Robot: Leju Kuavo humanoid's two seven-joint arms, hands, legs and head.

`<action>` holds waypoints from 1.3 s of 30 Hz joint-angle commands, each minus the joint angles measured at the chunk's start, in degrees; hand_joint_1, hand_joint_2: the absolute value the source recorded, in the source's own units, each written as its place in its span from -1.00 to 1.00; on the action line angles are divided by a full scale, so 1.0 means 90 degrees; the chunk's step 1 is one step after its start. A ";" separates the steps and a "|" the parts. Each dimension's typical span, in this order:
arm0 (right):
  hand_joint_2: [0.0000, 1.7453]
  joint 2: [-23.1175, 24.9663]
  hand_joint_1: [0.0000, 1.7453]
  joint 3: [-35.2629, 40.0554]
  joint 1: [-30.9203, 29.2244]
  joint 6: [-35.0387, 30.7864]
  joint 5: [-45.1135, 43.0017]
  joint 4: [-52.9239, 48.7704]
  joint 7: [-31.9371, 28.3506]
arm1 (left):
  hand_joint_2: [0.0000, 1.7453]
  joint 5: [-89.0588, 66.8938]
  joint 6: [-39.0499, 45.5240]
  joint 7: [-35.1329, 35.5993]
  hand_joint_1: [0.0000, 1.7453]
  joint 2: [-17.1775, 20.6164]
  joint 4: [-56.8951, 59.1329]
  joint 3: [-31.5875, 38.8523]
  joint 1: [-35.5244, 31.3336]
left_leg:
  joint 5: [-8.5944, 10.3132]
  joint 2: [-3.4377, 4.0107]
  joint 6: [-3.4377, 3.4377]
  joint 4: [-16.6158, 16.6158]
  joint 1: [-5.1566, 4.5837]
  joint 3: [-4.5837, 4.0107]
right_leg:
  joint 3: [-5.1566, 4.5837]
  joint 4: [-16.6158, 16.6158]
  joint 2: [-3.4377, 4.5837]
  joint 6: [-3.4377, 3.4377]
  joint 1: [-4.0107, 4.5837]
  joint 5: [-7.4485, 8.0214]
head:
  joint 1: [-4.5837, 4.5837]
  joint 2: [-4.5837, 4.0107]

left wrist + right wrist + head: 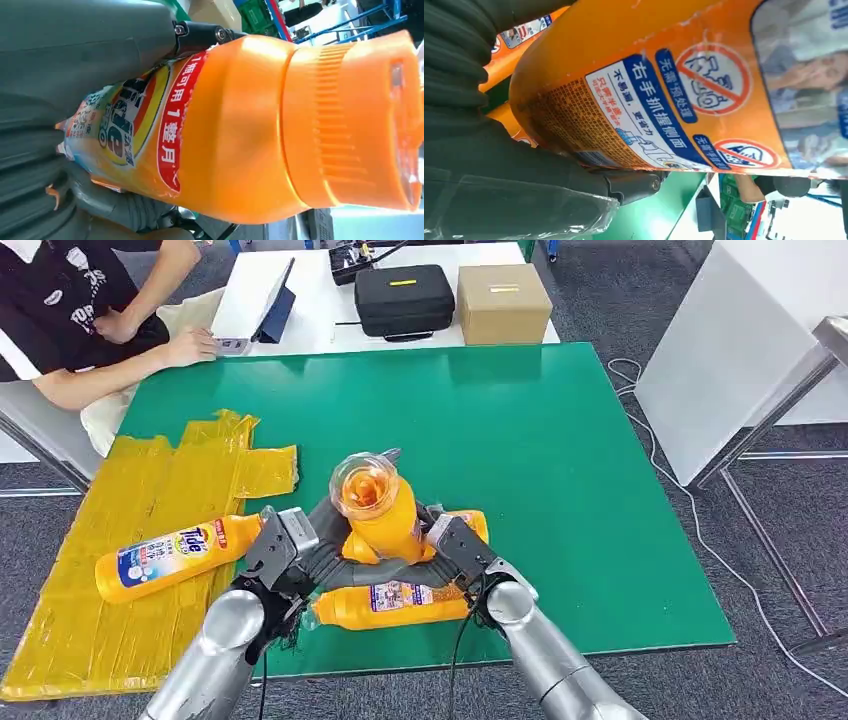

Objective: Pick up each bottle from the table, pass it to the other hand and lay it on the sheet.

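An orange detergent bottle (378, 512) stands upright, cap towards the camera, above the near middle of the green table (560, 440). My left hand (285, 555) is open at its left and my right hand (460, 550) grips it from the right. In the left wrist view the bottle (225, 135) fills the frame, with the left hand (75, 60) open beside its label. The right wrist view shows its back label (649, 75) against my right hand (484, 165). A second bottle (395, 602) lies on the table just below my hands. A third bottle (175, 555) lies on the yellow sheet (150, 490) at left.
A person (90, 310) sits at the far left corner, a hand resting by a tablet (255, 300). Behind the green table a white table carries a black case (405, 298) and a cardboard box (503, 302). A white panel (720, 350) stands to the right.
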 commanded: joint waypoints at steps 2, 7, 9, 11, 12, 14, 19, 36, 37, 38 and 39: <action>1.00 -0.0006 1.00 0.0170 -0.0277 -0.0053 -0.0001 0.0121 0.0053 | 1.00 0.0030 -0.0049 0.0027 -1.00 0.0124 0.0088 -0.0434 -0.0074 | -0.0003 0.0003 -0.0008 -0.0003 0.0000 0.0007 | 0.0007 -0.0004 -0.0001 0.0000 -0.0001 -0.0002 | 0.0000 0.0000; 1.00 0.0007 1.00 0.0186 -0.0306 -0.0134 -0.0001 0.0141 0.0060 | 1.00 0.0285 -0.0078 0.0111 -1.00 0.0084 0.0190 -0.0488 -0.0126 | -0.0003 0.0002 -0.0008 -0.0003 0.0000 0.0008 | 0.0009 -0.0004 -0.0003 0.0000 -0.0001 -0.0003 | 0.0002 0.0000; 1.00 0.0033 1.00 0.0196 -0.0269 -0.0216 0.0000 0.0091 0.0073 | 1.00 0.0484 -0.0035 0.0145 -1.00 0.0019 0.0295 -0.0490 -0.0122 | -0.0006 0.0003 -0.0011 -0.0001 0.0002 0.0012 | 0.0014 -0.0006 -0.0003 0.0001 0.0002 -0.0004 | 0.0000 0.0000; 1.00 0.0065 1.00 0.0205 -0.0204 -0.0244 0.0008 0.0024 0.0083 | 1.00 0.0579 0.0000 0.0142 -1.00 -0.0026 0.0358 -0.0470 -0.0125 | -0.0010 0.0003 -0.0014 -0.0001 0.0004 0.0019 | 0.0023 -0.0008 -0.0004 0.0001 0.0003 -0.0006 | 0.0002 0.0002; 1.00 0.0084 1.00 0.0242 -0.0183 -0.0240 0.0031 0.0005 0.0109 | 1.00 0.0642 0.0023 0.0143 -1.00 -0.0058 0.0397 -0.0442 -0.0140 | -0.0004 0.0001 -0.0009 -0.0002 0.0002 0.0011 | 0.0013 -0.0006 -0.0004 0.0001 0.0001 -0.0003 | 0.0002 0.0002; 1.00 0.0112 1.00 0.0309 -0.0179 -0.0204 0.0053 0.0020 0.0143 | 1.00 0.0717 0.0052 0.0160 -1.00 -0.0098 0.0447 -0.0396 -0.0187 | -0.0008 0.0002 -0.0012 -0.0001 0.0004 0.0016 | 0.0019 -0.0008 -0.0006 0.0001 0.0004 -0.0006 | 0.0000 0.0002; 1.00 0.0176 1.00 0.0483 -0.0214 -0.0126 0.0067 0.0085 0.0139 | 1.00 0.0959 0.0212 0.0214 -1.00 -0.0192 0.0684 -0.0218 -0.0311 | -0.0009 0.0002 -0.0014 0.0001 0.0005 0.0017 | 0.0021 -0.0007 -0.0007 0.0001 0.0004 -0.0007 | 0.0002 0.0000; 1.00 0.0208 1.00 0.0544 -0.0227 -0.0062 0.0022 0.0056 0.0120 | 1.00 0.1033 0.0355 0.0159 0.68 -0.0280 0.0820 -0.0165 -0.0301 | -0.0012 0.0005 -0.0016 0.0002 0.0007 0.0021 | 0.0026 -0.0008 -0.0004 0.0000 0.0006 -0.0007 | 0.0002 0.0000; 1.00 0.0206 1.00 0.0544 -0.0227 -0.0066 0.0020 0.0051 0.0121 | 1.00 0.1023 0.0364 0.0161 0.46 -0.0285 0.0841 -0.0173 -0.0304 | -0.0008 0.0005 -0.0013 0.0000 0.0004 0.0016 | 0.0019 -0.0007 -0.0003 0.0000 0.0003 -0.0005 | 0.0000 0.0000; 1.00 0.0204 1.00 0.0549 -0.0232 -0.0058 0.0015 0.0053 0.0121 | 1.00 0.1020 0.0369 0.0161 0.60 -0.0291 0.0848 -0.0177 -0.0298 | -0.0005 0.0003 -0.0009 0.0000 0.0001 0.0009 | 0.0010 -0.0003 -0.0002 0.0000 0.0001 -0.0003 | 0.0002 0.0000; 1.00 0.0207 1.00 0.0559 -0.0251 -0.0053 0.0006 0.0070 0.0122 | 1.00 0.1004 0.0380 0.0158 1.00 -0.0296 0.0842 -0.0169 -0.0280 | -0.0010 0.0007 -0.0015 0.0002 0.0005 0.0018 | 0.0021 -0.0006 -0.0001 0.0000 0.0005 -0.0006 | 0.0000 0.0002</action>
